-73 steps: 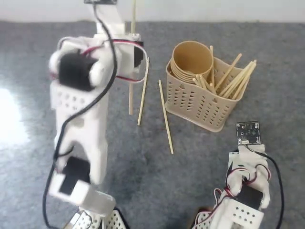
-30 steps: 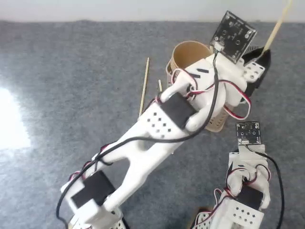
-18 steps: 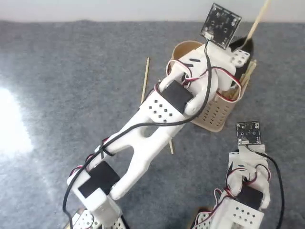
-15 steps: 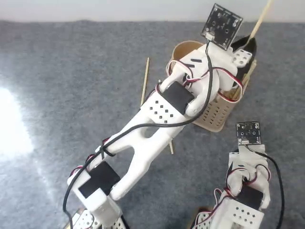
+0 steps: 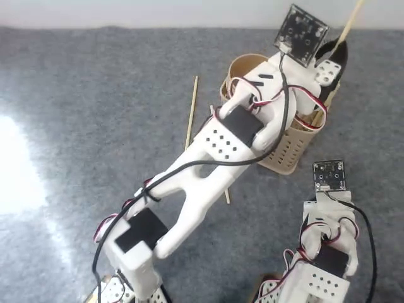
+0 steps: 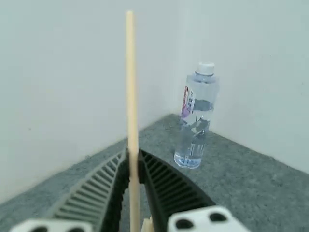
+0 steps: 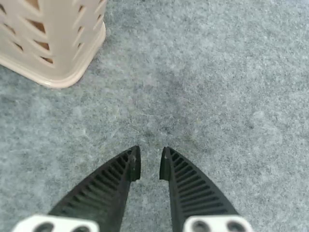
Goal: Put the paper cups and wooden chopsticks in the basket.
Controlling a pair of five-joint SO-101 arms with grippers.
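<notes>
Rising above the basket [image 5: 287, 148], 1 wooden chopstick [image 6: 130, 87] is gripped tight between the fingers of the left gripper [image 6: 133, 159], and the stacked paper cups [image 5: 246, 72] are seen inside the basket at one end. 1 loose chopstick [image 5: 191, 113] is seen lying on the grey table [image 5: 76, 126] near the basket, and another [image 5: 226, 191] is partly hidden under the arm. The right gripper [image 7: 149, 163] is seen low over the table near a basket corner, its fingers parted narrowly around nothing.

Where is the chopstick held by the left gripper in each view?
High view: chopstick slants up from the left gripper, above the basket.
Left wrist view: chopstick upright, clamped between the jaws, bottle behind.
Right wrist view: basket corner, the landmark shared with the high view.
</notes>
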